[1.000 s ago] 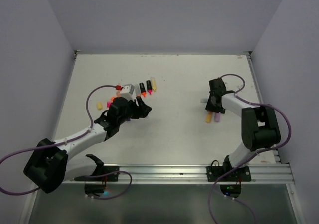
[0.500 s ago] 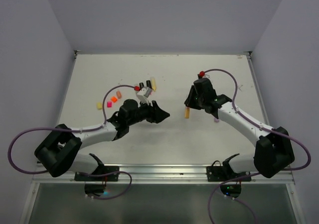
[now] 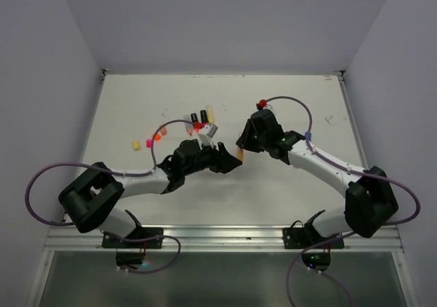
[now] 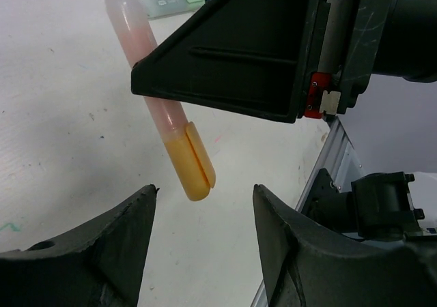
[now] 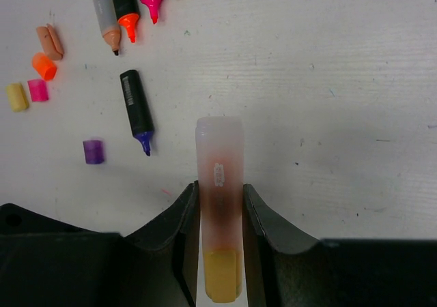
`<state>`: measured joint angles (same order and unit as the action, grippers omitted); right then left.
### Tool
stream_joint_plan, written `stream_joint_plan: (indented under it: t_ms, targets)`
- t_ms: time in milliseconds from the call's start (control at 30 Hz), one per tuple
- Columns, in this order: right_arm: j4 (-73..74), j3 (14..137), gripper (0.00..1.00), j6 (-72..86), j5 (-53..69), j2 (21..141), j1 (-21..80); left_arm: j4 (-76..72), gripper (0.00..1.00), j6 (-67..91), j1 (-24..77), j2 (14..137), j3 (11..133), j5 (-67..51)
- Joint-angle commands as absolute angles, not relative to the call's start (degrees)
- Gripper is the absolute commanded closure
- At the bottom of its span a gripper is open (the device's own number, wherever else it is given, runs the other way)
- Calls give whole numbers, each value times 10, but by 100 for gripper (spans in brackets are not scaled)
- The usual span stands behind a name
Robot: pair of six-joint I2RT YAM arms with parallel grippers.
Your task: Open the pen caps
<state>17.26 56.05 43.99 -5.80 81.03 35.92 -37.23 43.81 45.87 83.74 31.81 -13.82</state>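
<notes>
My right gripper [image 5: 220,186] is shut on a capped highlighter [image 5: 219,164] with a translucent pinkish body, held above the table. Its yellow-orange cap [image 5: 222,276] sits behind the fingertips in the right wrist view. In the left wrist view the cap [image 4: 192,162] points down towards my left gripper [image 4: 205,187], which is open with the cap's end just above the gap. In the top view the left gripper [image 3: 230,158] and right gripper [image 3: 241,143] meet at mid-table around the cap [image 3: 240,155]. Loose caps lie on the table: peach [image 5: 49,41], orange [image 5: 43,66], pink [image 5: 38,90], yellow [image 5: 16,97], purple [image 5: 93,151].
Several uncapped highlighters [image 5: 128,10] lie side by side, and a black one with a purple tip [image 5: 137,104] lies apart. A grey-green pen [image 4: 174,4] lies far off in the left wrist view. White walls enclose the table; a metal rail [image 3: 225,235] runs along its near edge.
Both arms have swung towards the table's middle. The right gripper carried the highlighter leftwards, and the open left gripper moved right, up to its cap.
</notes>
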Motion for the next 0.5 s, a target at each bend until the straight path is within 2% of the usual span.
stream_joint_plan:
  t_ms: [0,300,467]
  targets:
    - [147,591,100,459,-63,811,369,-392,38,434,470,847,352,-105]
    - [142,590,100,463,-64,811,374,-382,40,437,475,884,382,-104]
    - [141,592,100,463,-69,808,376,-387,46,439,479,892,383,-108]
